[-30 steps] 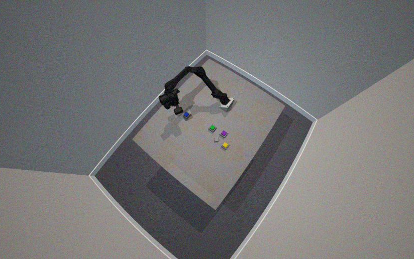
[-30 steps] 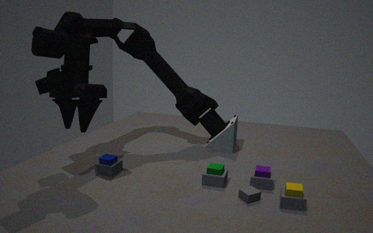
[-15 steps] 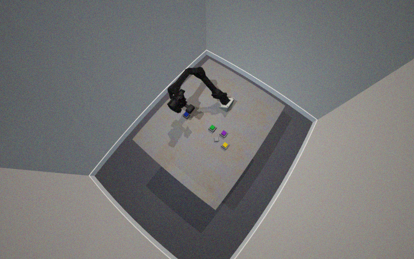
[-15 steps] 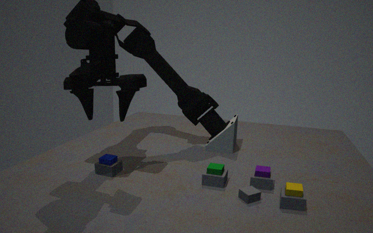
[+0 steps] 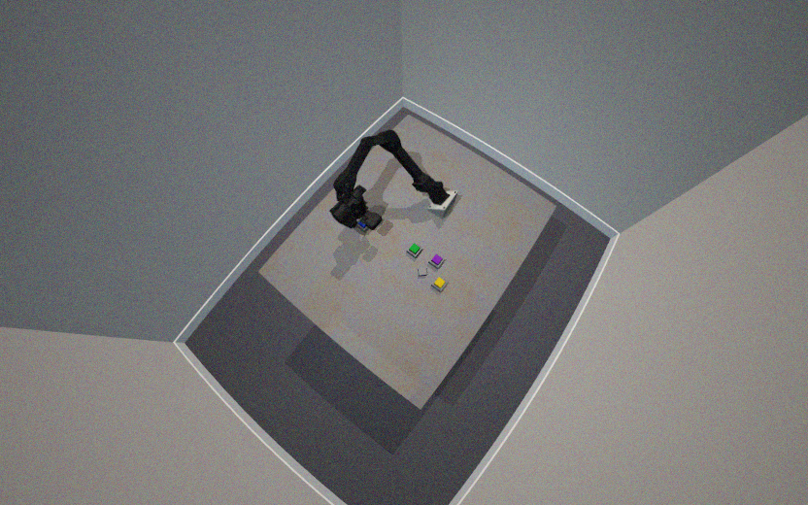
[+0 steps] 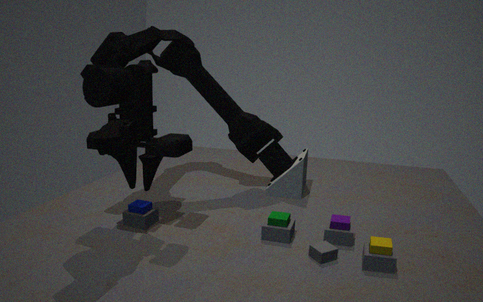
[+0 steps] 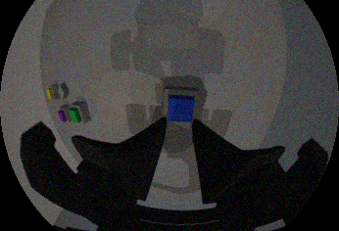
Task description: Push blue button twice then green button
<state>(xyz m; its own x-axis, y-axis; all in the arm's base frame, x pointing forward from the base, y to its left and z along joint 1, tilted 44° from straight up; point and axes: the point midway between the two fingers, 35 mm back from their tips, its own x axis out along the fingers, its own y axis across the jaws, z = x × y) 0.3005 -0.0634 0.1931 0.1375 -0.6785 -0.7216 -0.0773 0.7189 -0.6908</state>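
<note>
The blue button stands on its grey housing, with its cap raised. My gripper points down above it, with a visible gap between fingertips and cap. The fingers are partly open, a narrow gap apart, with nothing between them. In the top view the gripper's body hides the fingertips. The green button stands to the right of the blue one in the exterior view, its cap raised, away from the gripper.
The purple button and the yellow button stand beyond the green one. A small grey block lies among these three. The arm's pale wedge base is behind the buttons.
</note>
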